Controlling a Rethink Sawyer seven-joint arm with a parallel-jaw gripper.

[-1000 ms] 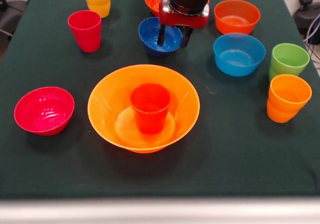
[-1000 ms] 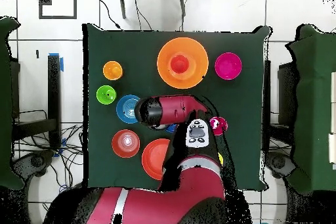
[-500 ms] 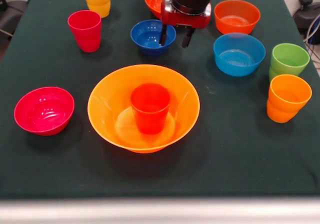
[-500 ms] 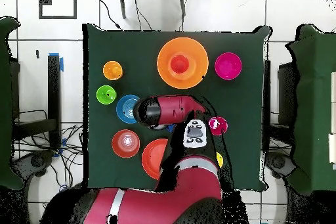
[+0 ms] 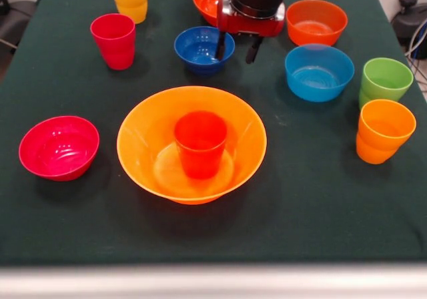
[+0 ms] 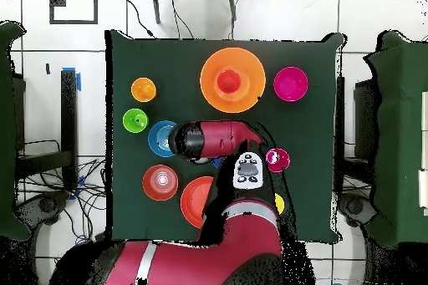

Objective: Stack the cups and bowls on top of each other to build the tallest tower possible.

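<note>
The end effector (image 5: 235, 49), spread and empty at the dark blue bowl's (image 5: 202, 47) 3 o'clock rim, could nudge it away.

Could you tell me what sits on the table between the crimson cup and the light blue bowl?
The dark blue bowl, with the gripper at its rim, sits between the crimson cup and the light blue bowl, clearest in the front view.
</note>
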